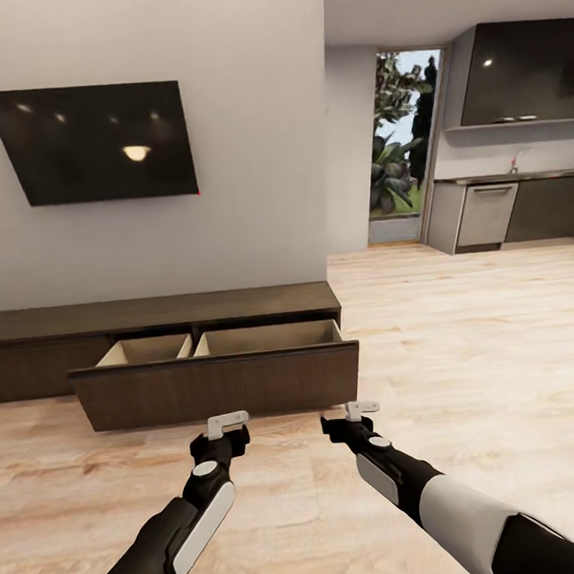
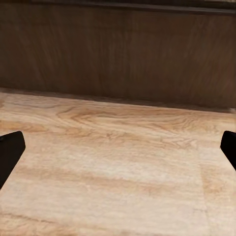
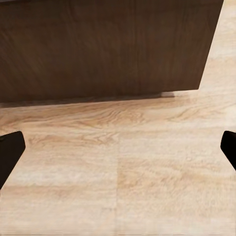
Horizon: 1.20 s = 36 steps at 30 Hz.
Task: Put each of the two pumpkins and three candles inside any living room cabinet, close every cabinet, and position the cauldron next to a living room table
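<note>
Both the left gripper (image 1: 226,425) and right gripper (image 1: 361,410) hang spread and empty; at twelve o'clock the cabinet (image 1: 217,384) drawer gapes, so press its front squarely, evenly.

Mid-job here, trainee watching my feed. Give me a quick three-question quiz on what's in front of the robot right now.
1. True or false: the cabinet drawer is pulled open.
2. What does the open drawer hold, as far as the head view shows? A) a pumpkin B) candles C) nothing visible
3. Fill in: both the left hand and the right hand are ____ and hold nothing.

Key: 1 true; 2 C, only pale wood interior shows; 3 open, fingers spread wide in both wrist views.
</note>
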Tool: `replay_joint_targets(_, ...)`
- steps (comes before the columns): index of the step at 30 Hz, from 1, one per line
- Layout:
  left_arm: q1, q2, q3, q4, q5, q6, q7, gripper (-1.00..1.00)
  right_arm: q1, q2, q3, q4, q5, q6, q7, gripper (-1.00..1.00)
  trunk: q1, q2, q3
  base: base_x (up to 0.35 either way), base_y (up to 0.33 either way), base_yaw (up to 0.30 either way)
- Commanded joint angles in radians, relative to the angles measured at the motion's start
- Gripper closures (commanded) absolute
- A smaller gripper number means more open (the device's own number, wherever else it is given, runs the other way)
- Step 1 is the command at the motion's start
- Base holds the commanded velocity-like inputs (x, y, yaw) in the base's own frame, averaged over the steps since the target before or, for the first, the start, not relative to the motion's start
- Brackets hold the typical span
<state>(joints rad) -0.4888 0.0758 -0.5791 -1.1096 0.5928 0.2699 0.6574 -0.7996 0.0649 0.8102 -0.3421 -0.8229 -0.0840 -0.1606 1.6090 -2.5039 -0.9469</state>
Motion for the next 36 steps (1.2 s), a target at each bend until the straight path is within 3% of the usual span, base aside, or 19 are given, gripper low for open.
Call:
replay_joint_targets(1,-0.001,0.004,-0.004,-0.005,0.006,0.004,0.008,-1.00,-0.001,0.000,0.008,-0.001,-0.010,-0.005,-0.005,-1.00,0.000,-0.001,-0.005,0.000,0.000,0.000)
replay_joint_targets(10,-0.001,0.009,-0.007,-0.013,0.004,0.006,0.010,-1.00,-0.001,0.001,0.008,-0.001,-0.010,-0.005,-0.004,-1.00,0.004,-0.003,-0.040,0.000,0.000,0.000)
replay_joint_targets(22,-0.001,0.009,-0.007,-0.015,0.004,0.009,0.013,-1.00,-0.001,0.001,0.008,-0.004,-0.011,-0.005,-0.003,-1.00,0.004,-0.003,-0.040,0.012,0.000,0.000)
replay_joint_targets(36,-0.001,0.008,-0.007,-0.013,0.002,0.011,0.013,-1.00,-0.001,0.001,0.008,-0.003,-0.011,-0.004,-0.003,-1.00,0.004,-0.003,-0.040,0.307,0.000,0.000)
